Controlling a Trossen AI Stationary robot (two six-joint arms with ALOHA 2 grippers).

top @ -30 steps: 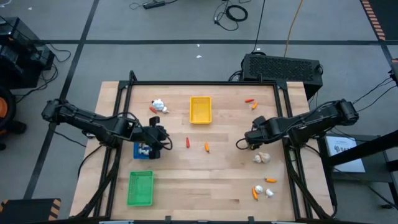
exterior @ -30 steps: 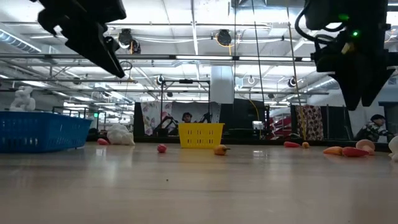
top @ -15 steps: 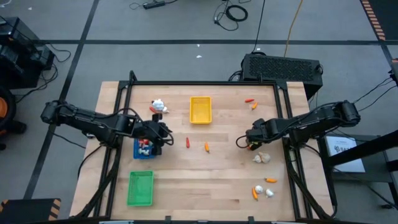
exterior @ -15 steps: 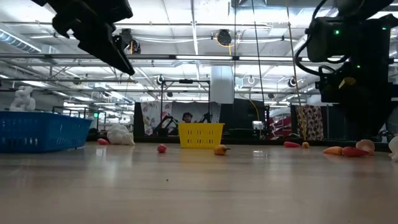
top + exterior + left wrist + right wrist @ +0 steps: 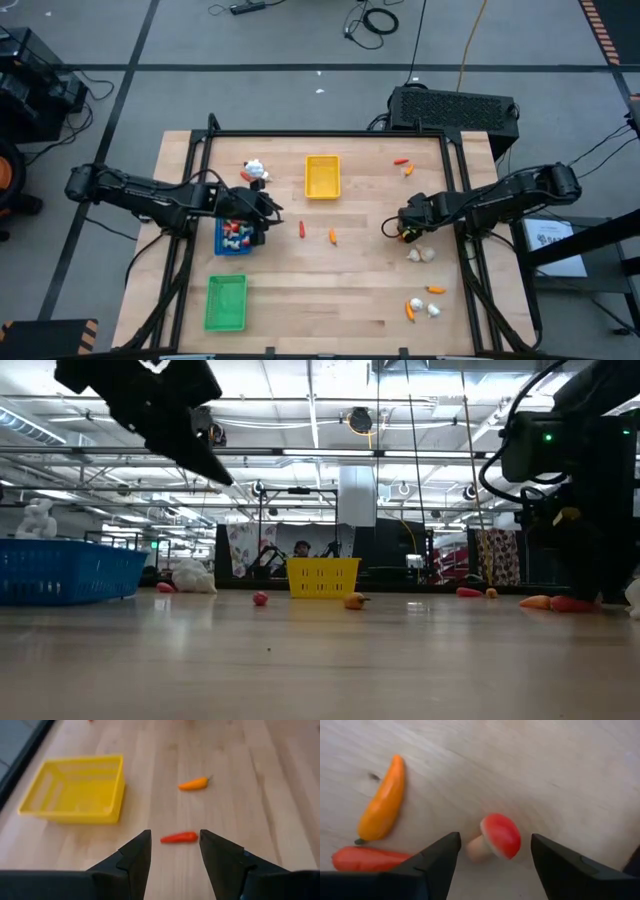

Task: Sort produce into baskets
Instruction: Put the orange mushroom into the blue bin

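A: Baskets first. The yellow basket sits at the far middle of the table, the blue basket at the left, the green basket near the front left corner. Blue holds a few red-and-white pieces; yellow looks bare in the left wrist view.

B: Arms?

A: The left gripper hangs over the blue basket's inner edge, fingers apart, nothing between them. Ahead of it lie a red pepper and an orange pepper.

B: Right side?

A: The right gripper is low over the table, fingers spread wide, empty. Between the fingers, on the wood, lies a red-capped mushroom; just beside it lie an orange pepper piece and a red one.

B: Other produce?

A: A whitish bulb near the right gripper, a small cluster front right, more pieces left of yellow.
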